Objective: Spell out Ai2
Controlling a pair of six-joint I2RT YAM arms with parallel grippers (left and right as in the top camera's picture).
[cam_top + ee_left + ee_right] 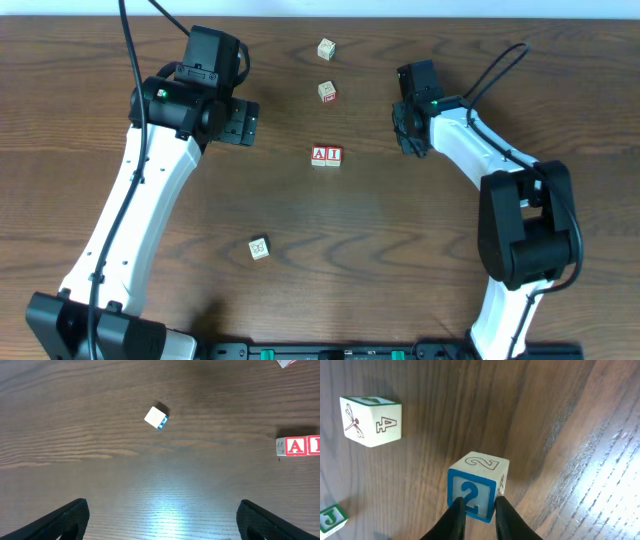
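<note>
The blue-faced "2" cube (479,477) sits just beyond the fingers of my right gripper (478,502), which is only part open. In the overhead view the right gripper (408,135) hides this cube, to the right of the lettered pair. The red "A" cube (319,155) and the red "I" cube (334,155) stand side by side, touching, mid-table. Both also show at the right edge of the left wrist view: the "A" cube (295,446) and the "I" cube (315,445). My left gripper (162,520) hangs open over bare wood, with nothing between its jaws, left of the pair (245,122).
A white cube with a blue side (156,417) lies ahead of the left gripper. Two pale cubes (327,48) (328,92) sit at the back. A dragonfly "4" cube (371,421) and a green "J" cube (331,517) lie near the right gripper.
</note>
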